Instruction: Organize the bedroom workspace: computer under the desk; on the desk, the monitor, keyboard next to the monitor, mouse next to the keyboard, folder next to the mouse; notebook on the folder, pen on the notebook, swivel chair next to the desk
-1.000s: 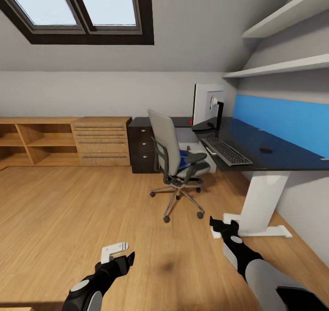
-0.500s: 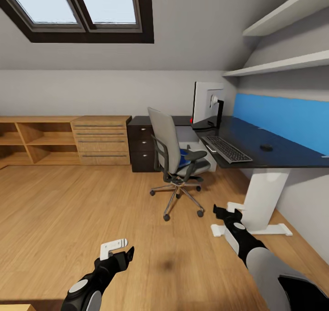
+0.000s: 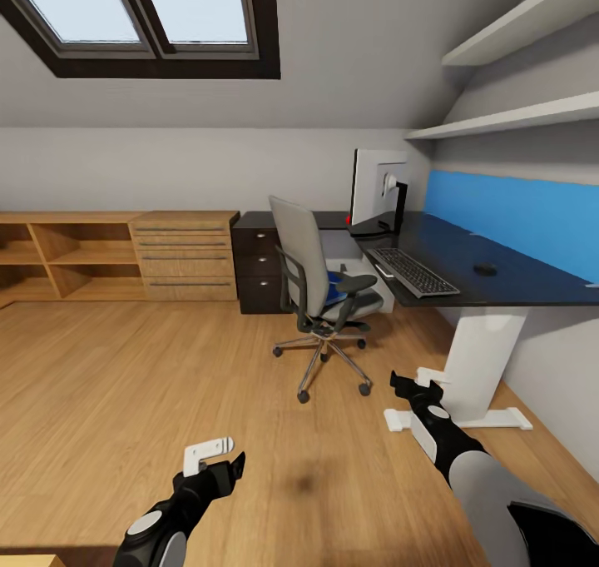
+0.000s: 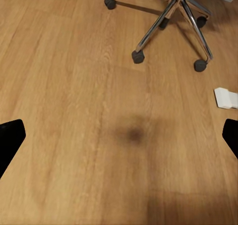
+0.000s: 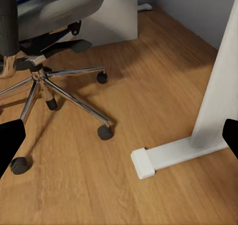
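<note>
Barely shifted since half second ago; right gripper (image 3: 413, 380) edged nearer table (image 3: 466, 267) leg. Both grippers, left gripper (image 3: 218, 459) included, open, empty. Risk: clipping swivel chair (image 3: 316, 288), knocking blue folder (image 3: 334, 289) off seat.

Black arms, grey oval panels; left hand (image 3: 218, 460) has white finger, right hand (image 3: 413, 380) too.

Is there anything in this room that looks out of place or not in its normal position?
One thing stands out: the blue folder lies on the seat of the swivel chair instead of on the desk. The monitor, keyboard and mouse sit on the desk in order. Nothing looks spilled or damaged.
</note>
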`<state>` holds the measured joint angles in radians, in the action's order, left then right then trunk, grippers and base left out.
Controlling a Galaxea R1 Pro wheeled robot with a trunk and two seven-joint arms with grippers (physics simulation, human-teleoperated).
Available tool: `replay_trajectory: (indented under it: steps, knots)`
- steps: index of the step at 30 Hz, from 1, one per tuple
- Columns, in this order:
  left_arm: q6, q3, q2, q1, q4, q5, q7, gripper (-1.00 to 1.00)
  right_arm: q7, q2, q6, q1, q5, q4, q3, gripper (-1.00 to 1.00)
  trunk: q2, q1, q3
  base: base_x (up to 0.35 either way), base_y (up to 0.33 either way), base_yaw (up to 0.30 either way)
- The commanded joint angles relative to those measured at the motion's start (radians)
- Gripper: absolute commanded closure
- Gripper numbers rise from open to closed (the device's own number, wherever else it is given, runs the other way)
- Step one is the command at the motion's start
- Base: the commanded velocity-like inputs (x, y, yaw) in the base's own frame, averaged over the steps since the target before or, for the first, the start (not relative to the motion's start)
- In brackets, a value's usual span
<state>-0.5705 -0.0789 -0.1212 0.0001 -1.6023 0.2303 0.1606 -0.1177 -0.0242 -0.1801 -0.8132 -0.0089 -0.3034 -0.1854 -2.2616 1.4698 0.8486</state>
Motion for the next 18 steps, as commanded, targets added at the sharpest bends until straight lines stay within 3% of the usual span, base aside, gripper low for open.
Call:
replay_trajectory:
  steps: [1, 18]
  knots:
    - [-0.003, -0.001, 0.000, 0.000, -0.001, 0.011, 0.008, -1.00, -0.001, 0.000, -0.004, -0.001, -0.001, 0.001, -0.001, -1.00, 0.000, 0.000, 0.001, 0.000, 0.000, 0.000]
    - [0.002, -0.028, 0.001, 0.000, 0.002, 0.006, 0.005, -1.00, 0.000, -0.002, -0.007, 0.000, 0.004, -0.001, -0.002, -1.00, 0.000, 0.000, 0.001, 0.000, 0.000, 0.000]
